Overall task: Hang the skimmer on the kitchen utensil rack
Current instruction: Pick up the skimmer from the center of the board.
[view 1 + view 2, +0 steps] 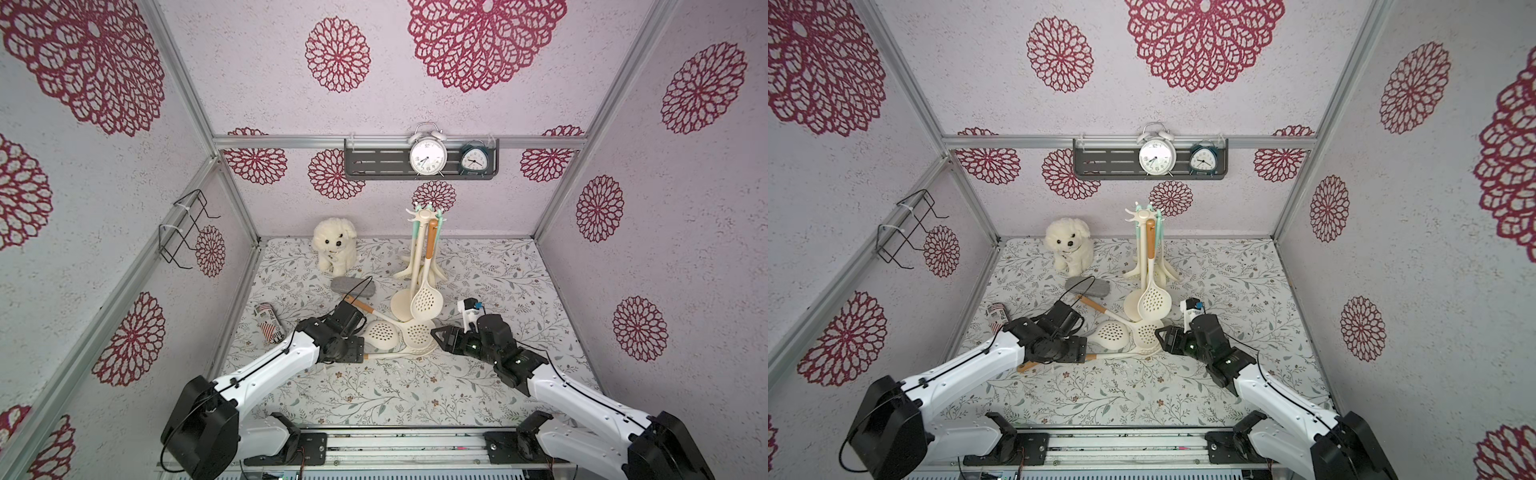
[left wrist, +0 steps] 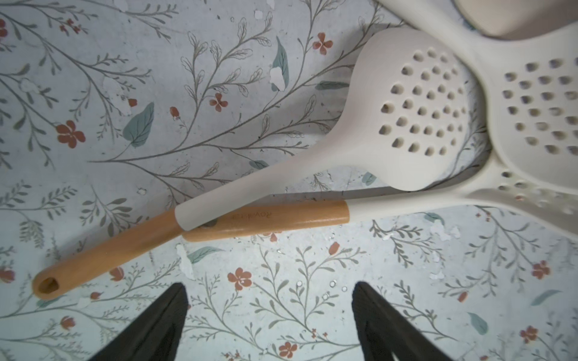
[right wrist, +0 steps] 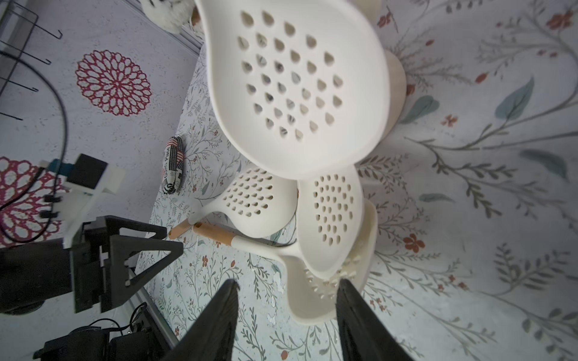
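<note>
Hovering nearest the skimmer point(image 2: 250, 187), our left fingers point(image 2: 162, 318) are spread and empty; its handle lies slantwise just beyond them. Our right fingers point(image 3: 219, 318), half spread, hold nothing.

I see the kitchen utensil rack point(image 1: 424, 215) standing near the table's middle, a skimmer point(image 1: 426, 301) hanging on it; the plush dog point(image 1: 334, 245) sits behind and left, by the back edge; loose skimmers point(image 1: 380, 332) lie just before its base; a rolled pouch point(image 1: 268, 322) lies near the left edge.
</note>
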Tool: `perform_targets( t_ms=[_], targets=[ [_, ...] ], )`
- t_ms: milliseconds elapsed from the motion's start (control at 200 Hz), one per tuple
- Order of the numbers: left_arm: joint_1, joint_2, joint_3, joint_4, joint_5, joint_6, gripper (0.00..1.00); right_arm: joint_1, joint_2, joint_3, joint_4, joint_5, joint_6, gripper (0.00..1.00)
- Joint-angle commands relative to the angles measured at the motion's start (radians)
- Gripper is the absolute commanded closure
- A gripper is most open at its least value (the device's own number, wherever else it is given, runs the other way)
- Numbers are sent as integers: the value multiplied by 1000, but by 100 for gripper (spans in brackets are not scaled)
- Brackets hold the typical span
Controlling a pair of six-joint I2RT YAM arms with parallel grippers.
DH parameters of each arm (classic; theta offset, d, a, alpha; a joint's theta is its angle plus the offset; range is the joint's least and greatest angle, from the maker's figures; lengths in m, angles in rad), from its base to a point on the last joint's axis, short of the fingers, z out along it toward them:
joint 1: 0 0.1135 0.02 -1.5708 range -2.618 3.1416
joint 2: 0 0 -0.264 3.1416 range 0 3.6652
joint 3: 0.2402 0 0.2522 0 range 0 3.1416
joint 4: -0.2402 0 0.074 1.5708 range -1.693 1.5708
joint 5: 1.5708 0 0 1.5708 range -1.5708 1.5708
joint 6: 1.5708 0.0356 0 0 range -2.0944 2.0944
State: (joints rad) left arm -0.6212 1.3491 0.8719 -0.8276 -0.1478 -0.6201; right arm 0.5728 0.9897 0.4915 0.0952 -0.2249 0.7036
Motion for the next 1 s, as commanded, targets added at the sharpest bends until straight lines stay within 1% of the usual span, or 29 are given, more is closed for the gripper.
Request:
perform_targets(
  t_ms=[0,5,30,130,275,315,500,620,721,861,991],
  targets=[
    [4,63,42,-49,-72,68,1,-83,-84,33,-80,-72,-111,46],
    [5,66,44,-49,-74,70,0,-88,-87,33,-82,-75,-113,46],
    [10,85,54,-52,-84,79,3,-109,-100,31,-89,-89,-118,47],
    [30,164,97,-48,-83,129,3,-169,-134,13,-95,-141,-130,47],
    [56,261,137,-11,-73,199,0,-184,-156,-12,-77,-180,-130,47],
    [67,283,145,6,-72,212,1,-185,-161,-19,-70,-184,-127,48],
    [137,343,146,123,43,264,9,-189,-176,-24,-65,-197,-126,49],
    [151,368,148,167,100,274,18,-191,-193,-21,-74,-200,-131,49],
    [157,377,147,179,112,269,30,-193,-207,-18,-82,-200,-133,49],
    [170,377,147,157,81,251,46,-197,-224,-12,-96,-197,-139,49],
    [174,350,150,122,35,237,59,-199,-228,-10,-101,-195,-141,50]
  ],
)
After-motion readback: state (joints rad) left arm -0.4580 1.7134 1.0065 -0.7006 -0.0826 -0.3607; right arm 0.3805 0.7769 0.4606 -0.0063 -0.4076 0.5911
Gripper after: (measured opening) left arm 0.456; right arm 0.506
